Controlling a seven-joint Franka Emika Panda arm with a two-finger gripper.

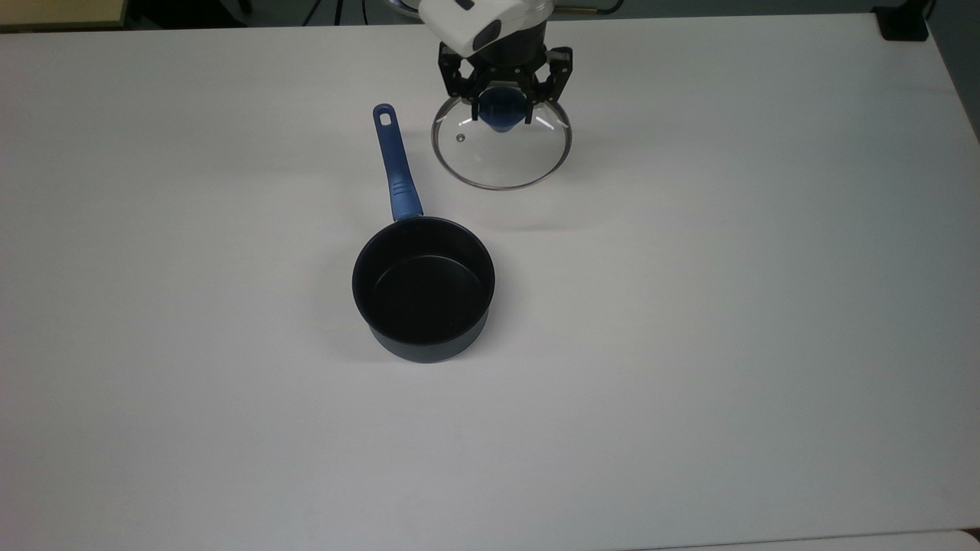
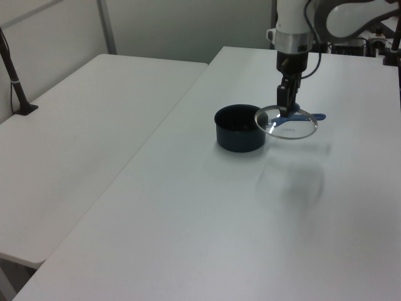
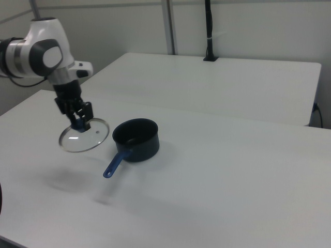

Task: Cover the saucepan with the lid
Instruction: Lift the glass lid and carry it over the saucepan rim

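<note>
The glass lid (image 1: 501,153) with its steel rim hangs in the air, held level by its blue knob (image 1: 503,113). My gripper (image 1: 505,98) is shut on that knob from above. In the left view the lid (image 2: 289,124) floats above the table, and its shadow lies on the surface below. The lid (image 3: 83,137) and gripper (image 3: 79,120) also show in the right view. The dark saucepan (image 1: 423,287) stands upright on the white table, black inside, its blue handle (image 1: 396,172) pointing toward the top view's upper edge. The lid is up and to the right of the saucepan in the top view.
The white table (image 1: 689,306) stretches wide around the saucepan. A second white table (image 2: 81,125) stands alongside in the left view, with a black pole (image 2: 12,75) clamped at its far edge. A dark block (image 1: 903,23) sits at the top view's upper right corner.
</note>
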